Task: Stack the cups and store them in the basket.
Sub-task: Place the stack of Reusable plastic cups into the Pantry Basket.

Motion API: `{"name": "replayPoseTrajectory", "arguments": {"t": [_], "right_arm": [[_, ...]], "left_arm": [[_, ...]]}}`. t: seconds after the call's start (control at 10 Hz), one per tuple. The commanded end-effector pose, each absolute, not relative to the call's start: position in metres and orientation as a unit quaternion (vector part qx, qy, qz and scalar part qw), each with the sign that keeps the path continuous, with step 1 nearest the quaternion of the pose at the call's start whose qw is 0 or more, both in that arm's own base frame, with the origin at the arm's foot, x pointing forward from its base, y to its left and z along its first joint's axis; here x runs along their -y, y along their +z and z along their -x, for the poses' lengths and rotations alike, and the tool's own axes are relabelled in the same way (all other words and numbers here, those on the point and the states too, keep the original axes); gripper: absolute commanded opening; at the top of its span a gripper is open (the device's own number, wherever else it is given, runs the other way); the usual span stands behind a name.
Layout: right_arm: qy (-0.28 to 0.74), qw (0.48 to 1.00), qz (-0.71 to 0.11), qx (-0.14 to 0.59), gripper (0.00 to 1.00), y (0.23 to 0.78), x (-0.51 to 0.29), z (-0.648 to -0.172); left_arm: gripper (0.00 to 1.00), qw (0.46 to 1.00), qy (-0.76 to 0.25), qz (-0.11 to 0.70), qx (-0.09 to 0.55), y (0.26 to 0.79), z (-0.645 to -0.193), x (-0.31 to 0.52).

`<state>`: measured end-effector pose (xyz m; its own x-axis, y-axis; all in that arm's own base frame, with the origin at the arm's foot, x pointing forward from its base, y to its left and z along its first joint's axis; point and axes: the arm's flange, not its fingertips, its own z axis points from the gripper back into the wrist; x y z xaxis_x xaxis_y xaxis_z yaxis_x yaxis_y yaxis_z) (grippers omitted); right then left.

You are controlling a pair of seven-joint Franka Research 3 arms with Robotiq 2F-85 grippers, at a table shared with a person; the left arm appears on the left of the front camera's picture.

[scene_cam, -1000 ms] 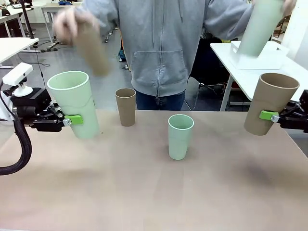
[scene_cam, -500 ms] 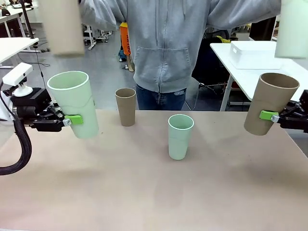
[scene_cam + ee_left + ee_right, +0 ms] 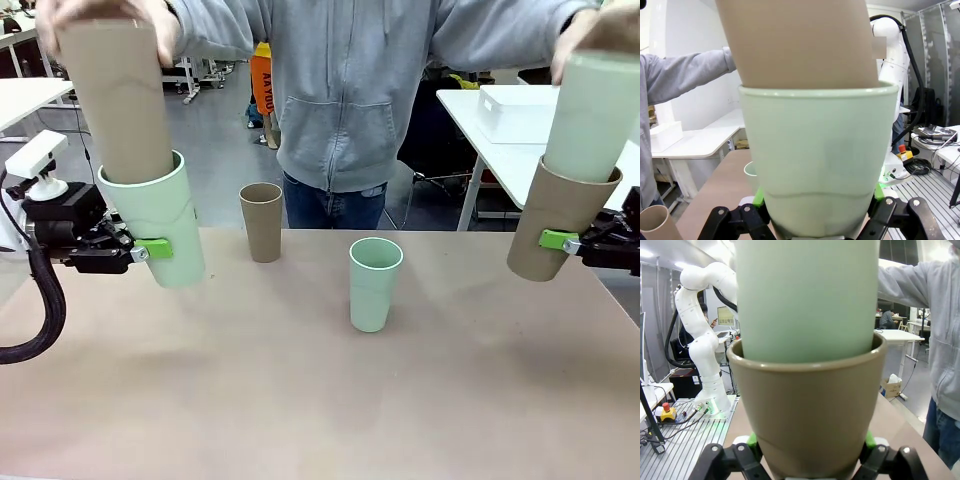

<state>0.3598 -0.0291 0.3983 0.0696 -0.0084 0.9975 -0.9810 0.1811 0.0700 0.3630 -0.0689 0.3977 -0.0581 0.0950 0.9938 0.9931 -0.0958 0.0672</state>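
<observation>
My left gripper (image 3: 155, 248) is shut on a mint green cup (image 3: 150, 215), held upright above the table's left side. A person's hand lowers a tan-brown cup (image 3: 120, 100) into its mouth; the left wrist view shows that brown cup (image 3: 795, 40) partway inside the mint cup (image 3: 820, 165). At the right, my right gripper (image 3: 560, 240) is shut on a tan-brown cup (image 3: 560, 225), and the person's other hand pushes a mint cup (image 3: 595, 115) into it. A brown cup (image 3: 261, 222) and a mint cup (image 3: 375, 283) stand on the table. The white basket (image 3: 520, 105) sits on a side table.
The person (image 3: 345, 100) stands at the far edge of the brown table (image 3: 320, 400), both arms spread wide over my grippers. A white desk (image 3: 25, 95) is at the far left. The other arm (image 3: 702, 340) rises behind the held cup in the right wrist view.
The person's hands have brought the brown cup and the mint cup down from above into the cups I hold. Both grippers have stayed still.
</observation>
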Motion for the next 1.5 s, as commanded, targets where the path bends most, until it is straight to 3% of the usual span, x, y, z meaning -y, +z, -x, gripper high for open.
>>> {"name": "replayPoseTrajectory", "arguments": {"t": [0.0, 1.4], "right_arm": [[0.436, 0.558, -0.467, 0.529, 0.84, 0.3993, 0.0297, -0.3597], [0.436, 0.558, -0.467, 0.529, 0.84, 0.3993, 0.0297, -0.3597]], "left_arm": [[0.85, 0.431, -0.519, 0.529, 0.516, 0.3994, -0.3625, 0.0694], [0.85, 0.431, -0.519, 0.529, 0.516, 0.3994, -0.3625, 0.0694]]}}
